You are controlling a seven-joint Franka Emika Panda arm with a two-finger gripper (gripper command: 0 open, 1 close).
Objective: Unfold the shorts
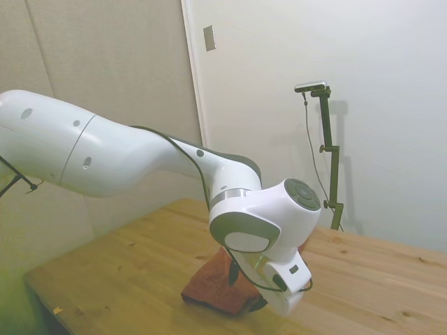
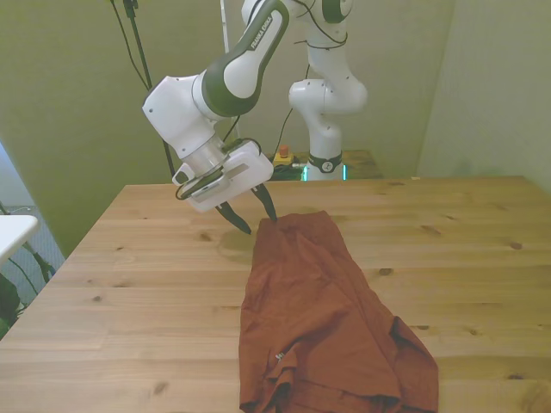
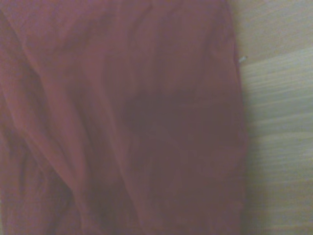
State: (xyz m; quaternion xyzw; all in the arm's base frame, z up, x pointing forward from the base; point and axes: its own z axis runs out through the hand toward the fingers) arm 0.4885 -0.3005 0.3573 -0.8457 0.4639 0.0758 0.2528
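wooden tabletop [image 2: 129, 284] held the shorts [image 2: 323, 318]; the tool [image 2: 251, 215] hung released at their 11 o'clock corner, which it should pinch low.

Rust-red shorts [image 2: 323, 323] lie rumpled lengthwise on the wooden table, narrow end away from the front camera, wider creased end nearest it.

Pale walls [image 1: 279, 70]; wooden table [image 2: 129, 292]; small grey wall plate [image 1: 209, 38].
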